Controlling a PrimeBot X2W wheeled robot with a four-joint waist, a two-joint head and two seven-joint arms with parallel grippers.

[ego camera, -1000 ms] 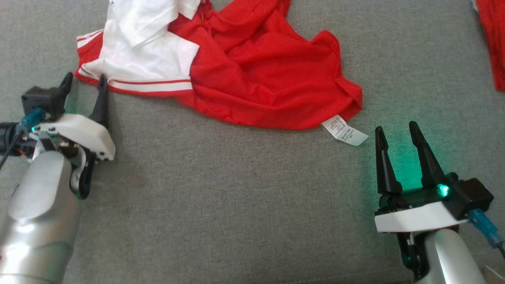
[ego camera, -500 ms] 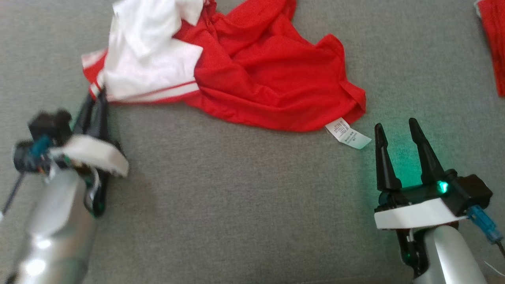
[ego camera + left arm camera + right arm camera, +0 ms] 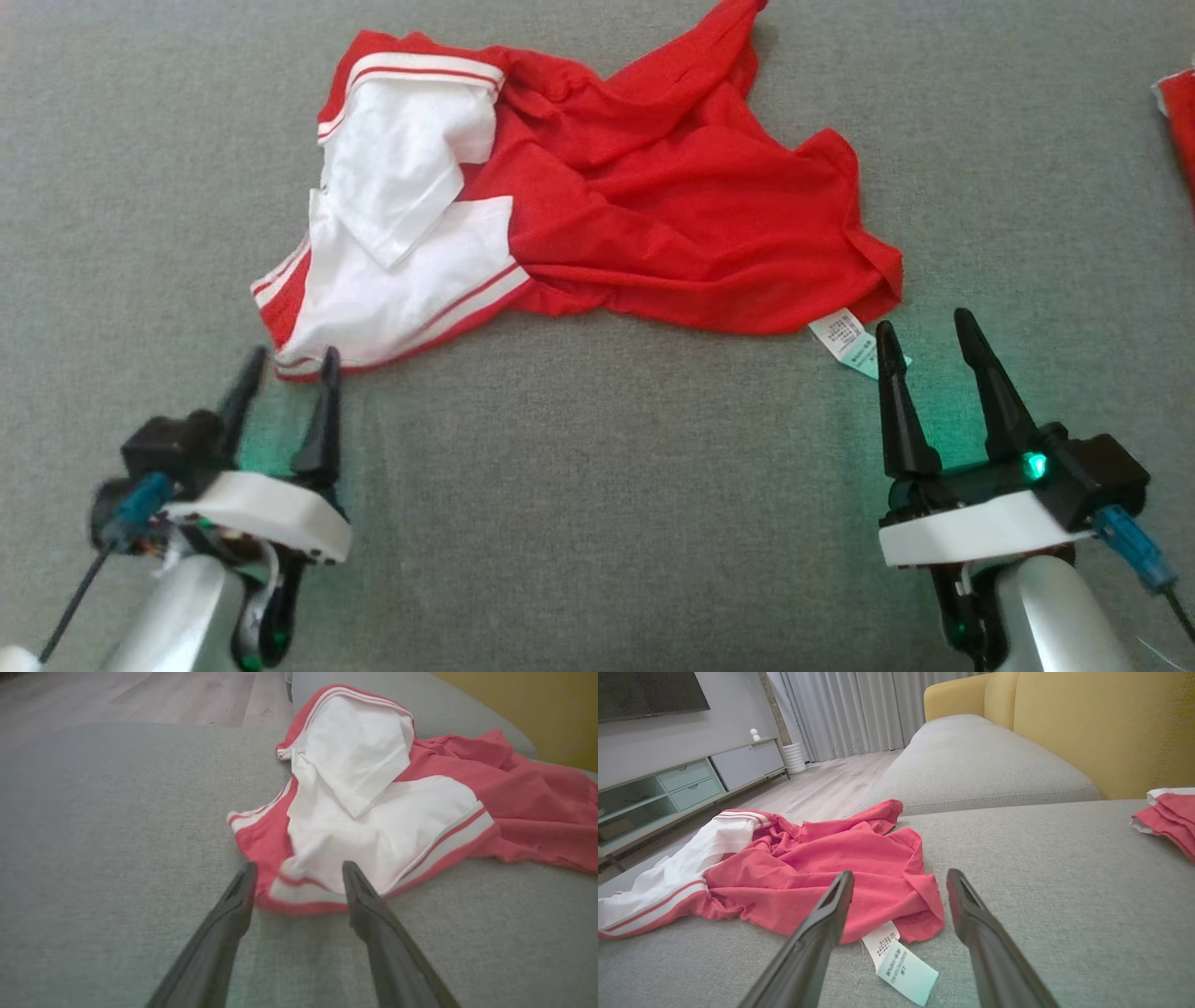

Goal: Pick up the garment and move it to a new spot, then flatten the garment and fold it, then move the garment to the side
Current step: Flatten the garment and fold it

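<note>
A grey sofa seat [image 3: 597,523] spreads under everything. On it, toward the far middle, lies the crumpled red and white garment [image 3: 672,215], with its white striped part on the robot's left (that hem comes nearest the robot). The left gripper [image 3: 291,362] stands released, fingers apart, its tips on either side of the striped hem corner; whether they touch the cloth I cannot tell. The right gripper [image 3: 922,327] is likewise spread and empty, its tips by the white care label [image 3: 845,338] at the garment's right corner.
</note>
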